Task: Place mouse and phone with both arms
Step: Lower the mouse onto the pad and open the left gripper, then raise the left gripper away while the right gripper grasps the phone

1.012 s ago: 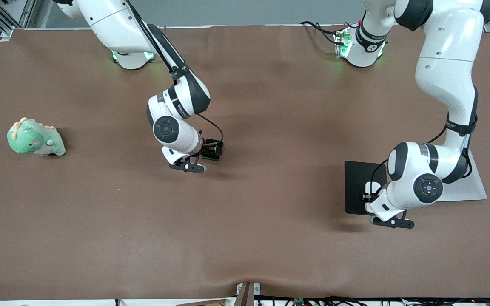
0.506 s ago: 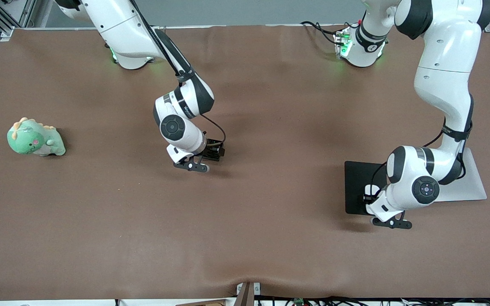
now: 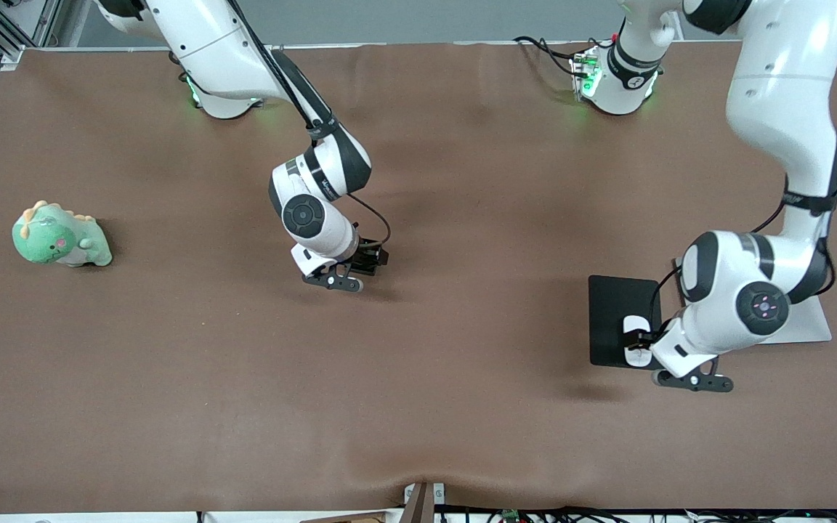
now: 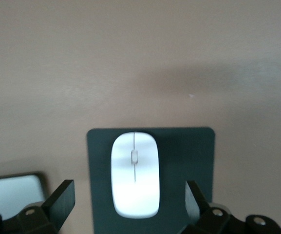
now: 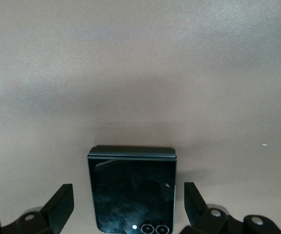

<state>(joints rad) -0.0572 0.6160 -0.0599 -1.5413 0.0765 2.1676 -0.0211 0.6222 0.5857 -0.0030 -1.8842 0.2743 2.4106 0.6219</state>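
Nearest my front camera, at about four o'clock on the brown table (image 3: pixel 418 407), I see the left gripper (image 4: pixel 130 207) well above a matte black rectangular pad (image 3: pixel 611 319). Its fingers (image 4: pixel 62 197) stand wide, up above the small glossy white oval mouse (image 4: pixel 134 180) without touching it. That mouse (image 3: pixel 634 340) lies flat on the pad with its thin grey line up. A pale grey flat plate (image 3: pixel 807 327) lies a little apart from the pad at the left arm's end, mostly under the left arm (image 3: pixel 774 181).

Farther up, near the table's centre and slightly toward nine o'clock, I see the right gripper (image 5: pixel 129 207) low over the small black glossy, nearly square phone (image 5: pixel 132 190). Its fingers (image 5: pixel 60 200) also stand wide, clear of the phone's edges. From the front the phone (image 3: pixel 368 263) shows only as a dark edge under the right arm's (image 3: pixel 302 131) wrist, lying on bare table.

At nine o'clock, well apart from both grippers, a green plush dinosaur with orange spines (image 3: pixel 59 237) rests on the table.
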